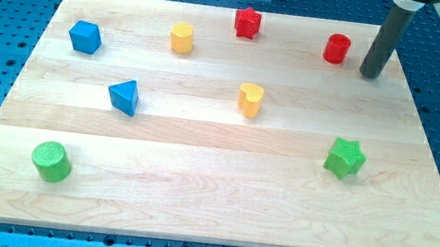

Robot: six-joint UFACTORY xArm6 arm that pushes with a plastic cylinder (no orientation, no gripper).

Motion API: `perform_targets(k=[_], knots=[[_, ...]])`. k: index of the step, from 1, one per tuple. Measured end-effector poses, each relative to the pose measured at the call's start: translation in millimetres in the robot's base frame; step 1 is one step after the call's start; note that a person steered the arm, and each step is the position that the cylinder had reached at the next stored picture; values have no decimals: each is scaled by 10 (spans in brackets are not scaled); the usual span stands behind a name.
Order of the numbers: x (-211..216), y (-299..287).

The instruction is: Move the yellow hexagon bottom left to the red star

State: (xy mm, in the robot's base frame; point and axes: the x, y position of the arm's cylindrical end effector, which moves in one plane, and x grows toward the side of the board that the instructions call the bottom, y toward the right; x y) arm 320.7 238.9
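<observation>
Nearest the camera, at the lower left of the frame, sits a green cylinder (51,161), and a green star (345,158) lies at the lower right of the tabletop (194,204). Further up, a blue triangular block (124,96) and a blue cube-like block (85,37) occupy the left side, with a yellow heart-like block (250,99) near the middle.

Along the upper part of the frame, the yellow hexagon (181,38) stands left of centre, and the red star (248,23) is just up and to its right, near but apart. A red cylinder (337,48) sits further right.

There is no gripper here, only the rod, so nothing is being held; my tip (369,74) rests at the upper right, just right of the red cylinder. The hexagon lies well apart to the tip's left, beyond both red blocks. It already sits roughly lower left of the star, so I judge only a small nudge remains.
</observation>
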Motion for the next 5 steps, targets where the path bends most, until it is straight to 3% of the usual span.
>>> perform_targets(k=[1, 4, 5], knots=[[162, -441], [242, -3414], [115, -3741]])
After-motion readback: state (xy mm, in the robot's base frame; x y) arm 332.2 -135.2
